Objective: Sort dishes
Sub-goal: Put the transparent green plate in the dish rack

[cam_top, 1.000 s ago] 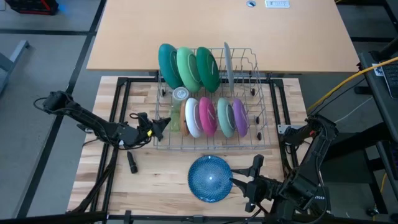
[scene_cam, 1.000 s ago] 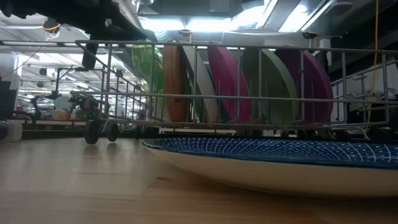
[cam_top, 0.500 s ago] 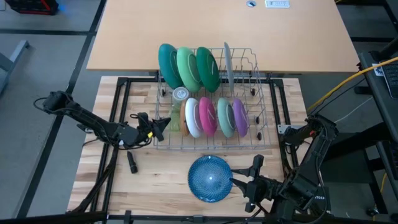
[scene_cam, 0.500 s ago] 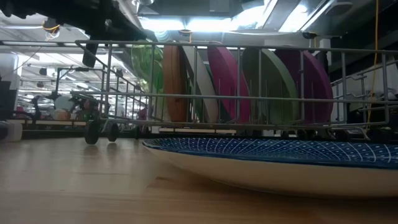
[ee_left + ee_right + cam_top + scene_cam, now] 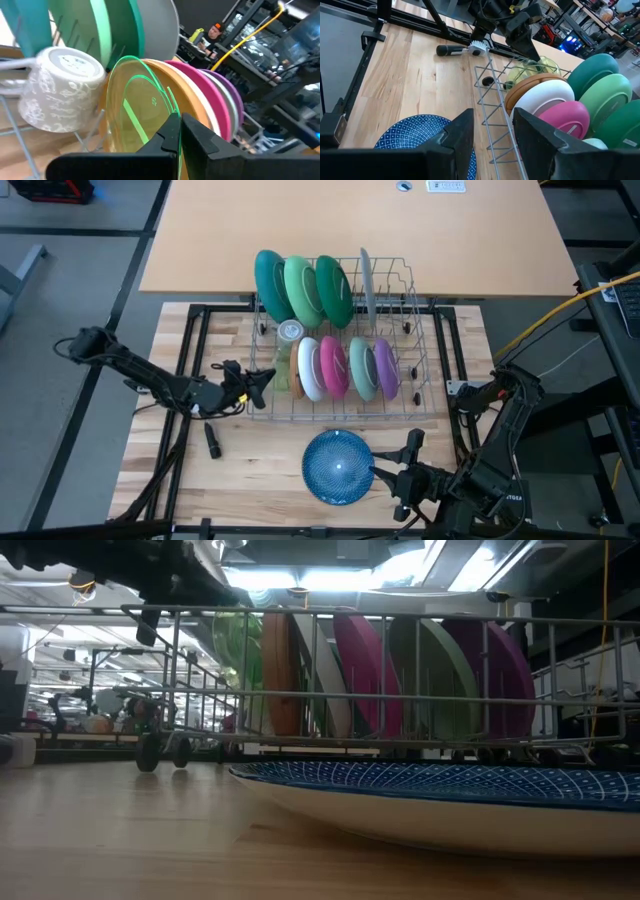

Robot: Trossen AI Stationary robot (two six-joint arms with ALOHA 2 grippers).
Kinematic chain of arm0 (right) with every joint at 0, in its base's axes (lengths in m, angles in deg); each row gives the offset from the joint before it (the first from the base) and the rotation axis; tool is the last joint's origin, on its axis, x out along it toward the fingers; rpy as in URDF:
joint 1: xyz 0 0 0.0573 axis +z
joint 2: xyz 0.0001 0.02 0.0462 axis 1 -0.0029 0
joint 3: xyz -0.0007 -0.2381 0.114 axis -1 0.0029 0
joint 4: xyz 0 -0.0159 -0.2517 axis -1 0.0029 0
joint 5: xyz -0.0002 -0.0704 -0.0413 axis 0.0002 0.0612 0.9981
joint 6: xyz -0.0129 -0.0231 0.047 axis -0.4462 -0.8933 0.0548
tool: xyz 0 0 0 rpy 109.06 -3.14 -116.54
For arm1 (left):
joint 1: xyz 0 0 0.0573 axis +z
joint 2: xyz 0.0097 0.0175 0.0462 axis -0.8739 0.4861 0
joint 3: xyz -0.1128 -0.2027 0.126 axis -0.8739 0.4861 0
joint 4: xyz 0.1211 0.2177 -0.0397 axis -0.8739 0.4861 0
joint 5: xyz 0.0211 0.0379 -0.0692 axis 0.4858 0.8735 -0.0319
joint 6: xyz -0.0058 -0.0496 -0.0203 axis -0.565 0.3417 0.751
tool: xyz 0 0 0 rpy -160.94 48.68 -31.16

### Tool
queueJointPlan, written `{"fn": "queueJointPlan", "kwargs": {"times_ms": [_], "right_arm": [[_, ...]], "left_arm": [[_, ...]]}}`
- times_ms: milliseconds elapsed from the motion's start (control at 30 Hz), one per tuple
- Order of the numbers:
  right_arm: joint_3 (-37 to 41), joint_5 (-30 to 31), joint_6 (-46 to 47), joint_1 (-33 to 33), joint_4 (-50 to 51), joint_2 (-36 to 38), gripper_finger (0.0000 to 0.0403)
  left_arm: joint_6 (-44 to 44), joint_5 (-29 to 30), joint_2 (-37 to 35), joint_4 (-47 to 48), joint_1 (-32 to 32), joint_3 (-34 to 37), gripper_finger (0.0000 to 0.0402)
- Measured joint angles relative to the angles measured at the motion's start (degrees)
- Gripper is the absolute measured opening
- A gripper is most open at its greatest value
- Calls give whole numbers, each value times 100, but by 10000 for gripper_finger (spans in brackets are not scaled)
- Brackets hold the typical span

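Wire rack [image 5: 340,340] is my landmark. Dishes stand on edge inside it; the blue plate [image 5: 338,467] lies flat just in front of it. My left pincer [image 5: 262,383] is clenched at the rack's left end, tips against the pale green plate [image 5: 131,102], grasping its rim. My right pincer [image 5: 400,463] sits released beside the blue plate. Judgement: spread my left tips to leave the plate standing in the rack.
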Motion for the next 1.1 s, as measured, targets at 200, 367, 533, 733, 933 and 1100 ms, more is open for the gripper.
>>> {"fn": "queueJointPlan", "kwargs": {"times_ms": [200, 367, 533, 733, 933, 1100], "right_arm": [[0, -66, 2, -1, 0, 0, 144], [0, -149, 1, 0, 0, 0, 144], [0, -149, 0, -1, 2, 0, 144], [0, -149, 0, 0, 2, 0, 144], [0, -149, 0, 0, 2, 0, 144], [0, -149, 0, 0, 2, 0, 144]], "left_arm": [[-106, -68, 0, 158, 78, 0, 4], [-674, -78, 0, 200, 70, 0, 4], [-770, -74, 0, 241, 71, 0, 4], [-1419, -71, 0, 255, 71, 0, 4], [-1682, -44, 0, 260, 74, 0, 43], [-1719, 86, 0, 257, 74, 0, 120]]}}
